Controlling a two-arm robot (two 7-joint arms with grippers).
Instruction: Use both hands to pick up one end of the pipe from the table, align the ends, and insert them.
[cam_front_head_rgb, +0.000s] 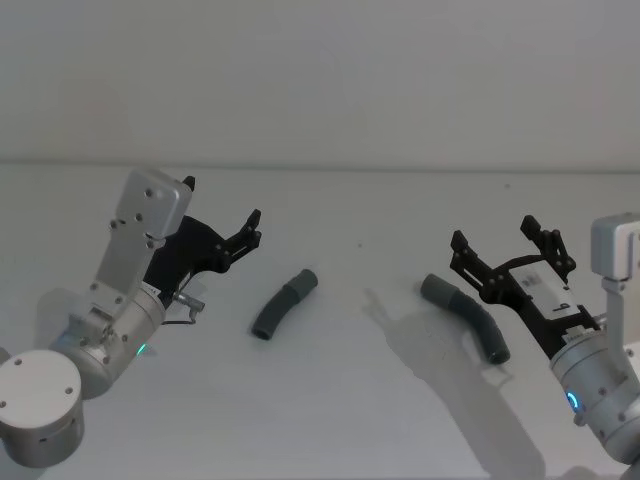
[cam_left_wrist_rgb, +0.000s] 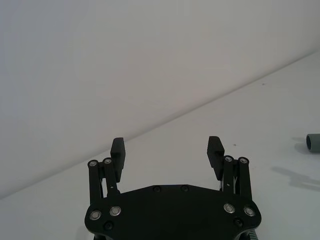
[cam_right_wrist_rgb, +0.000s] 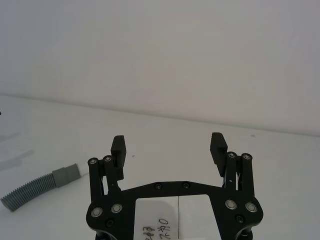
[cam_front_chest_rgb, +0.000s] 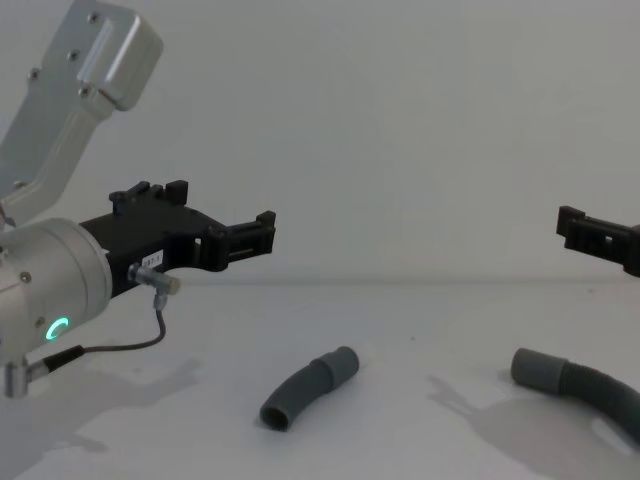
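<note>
The short curved tube (cam_front_head_rgb: 285, 303) (cam_front_chest_rgb: 310, 388) lies on the white table (cam_front_head_rgb: 330, 420) left of centre, its pale tip (cam_front_chest_rgb: 367, 352) pointing away from me. To its right lies the ribbed hose (cam_front_head_rgb: 468, 318) (cam_front_chest_rgb: 585, 387) (cam_right_wrist_rgb: 27, 191), with its smooth grey cuff (cam_front_head_rgb: 435, 290) (cam_front_chest_rgb: 533, 367) (cam_right_wrist_rgb: 66, 175) (cam_left_wrist_rgb: 313, 143) toward the tube. My left gripper (cam_front_head_rgb: 250, 230) (cam_left_wrist_rgb: 166, 147) (cam_front_chest_rgb: 262, 228) hovers open above the table, left of the tube and holding nothing. Behind and above the hose, my right gripper (cam_front_head_rgb: 495, 238) (cam_right_wrist_rgb: 167, 145) (cam_front_chest_rgb: 590, 233) is also open with nothing in it.
A plain white wall stands behind the table's far edge. Bare table surface lies between the two pipe pieces and in front of them. A thin cable (cam_front_chest_rgb: 150, 335) hangs under the left wrist.
</note>
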